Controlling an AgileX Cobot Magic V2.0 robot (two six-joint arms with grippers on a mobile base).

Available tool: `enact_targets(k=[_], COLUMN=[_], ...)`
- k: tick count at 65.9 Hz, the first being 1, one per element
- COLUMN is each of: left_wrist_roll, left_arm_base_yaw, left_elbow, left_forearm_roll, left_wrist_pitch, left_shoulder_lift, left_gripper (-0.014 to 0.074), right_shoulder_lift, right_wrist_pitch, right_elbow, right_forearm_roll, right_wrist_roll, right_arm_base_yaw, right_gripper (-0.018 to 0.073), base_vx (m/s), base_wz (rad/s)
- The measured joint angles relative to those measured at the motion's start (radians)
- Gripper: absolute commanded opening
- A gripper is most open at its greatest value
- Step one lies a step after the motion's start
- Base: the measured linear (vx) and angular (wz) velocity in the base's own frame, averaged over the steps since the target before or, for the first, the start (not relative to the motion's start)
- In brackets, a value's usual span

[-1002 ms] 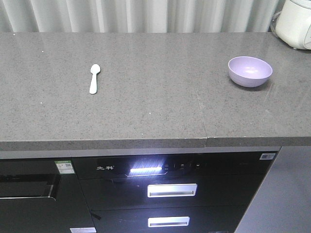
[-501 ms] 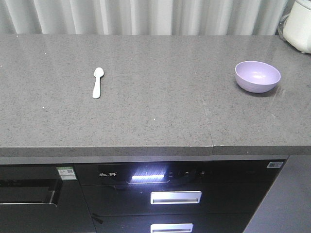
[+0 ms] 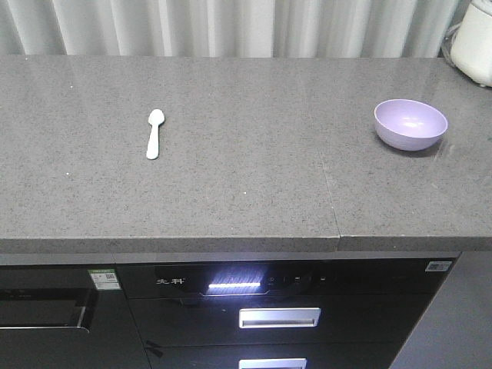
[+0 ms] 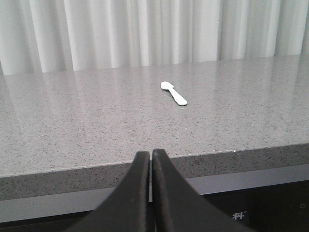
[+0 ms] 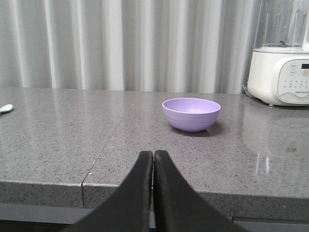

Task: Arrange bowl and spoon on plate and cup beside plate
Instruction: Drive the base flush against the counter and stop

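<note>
A pale-lilac bowl (image 3: 410, 124) (image 5: 191, 113) stands upright on the right part of the grey counter (image 3: 231, 177). A small whitish spoon (image 3: 154, 133) (image 4: 174, 93) lies flat on the counter's left part, scoop toward the curtain. My left gripper (image 4: 151, 153) is shut and empty, held off the counter's front edge, well short of the spoon. In the right wrist view my right gripper (image 5: 153, 154) is shut on nothing too, at the front edge, with the bowl ahead and slightly right. No plate or cup shows in any view.
A bulky white appliance (image 3: 475, 42) (image 5: 282, 53) stands at the counter's far right corner. A seam (image 3: 329, 192) crosses the counter between spoon and bowl. Curtains (image 3: 231, 27) hang behind. Below the edge is a dark cabinet with drawer handles (image 3: 279, 317).
The whole front view has shifted: spoon and bowl sit slightly further right and lower in frame than a second ago. Neither object has moved on the counter.
</note>
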State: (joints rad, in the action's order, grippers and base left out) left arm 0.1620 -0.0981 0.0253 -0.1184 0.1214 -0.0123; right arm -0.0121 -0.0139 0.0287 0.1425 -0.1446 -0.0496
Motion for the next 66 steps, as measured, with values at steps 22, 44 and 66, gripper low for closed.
enact_targets(k=[22, 44, 66], left_wrist_roll=[0.0, 0.0, 0.0], left_arm_base_yaw=[0.0, 0.0, 0.0], left_elbow=[0.0, 0.0, 0.0], left_forearm_roll=[0.0, 0.0, 0.0], left_wrist_pitch=[0.0, 0.0, 0.0], left_shoulder_lift=[0.0, 0.0, 0.0], left_gripper=[-0.0006, -0.0006, -0.0006], right_shoulder_lift=[0.0, 0.0, 0.0], right_wrist_pitch=[0.0, 0.0, 0.0], right_elbow=[0.0, 0.0, 0.0], right_forearm_roll=[0.0, 0.0, 0.0], right_wrist_roll=[0.0, 0.0, 0.0], right_arm_base_yaw=[0.0, 0.0, 0.0], right_gripper=[-0.0002, -0.0002, -0.0002], base_vx=[0.02, 0.05, 0.06], base_wz=[0.01, 0.01, -0.01])
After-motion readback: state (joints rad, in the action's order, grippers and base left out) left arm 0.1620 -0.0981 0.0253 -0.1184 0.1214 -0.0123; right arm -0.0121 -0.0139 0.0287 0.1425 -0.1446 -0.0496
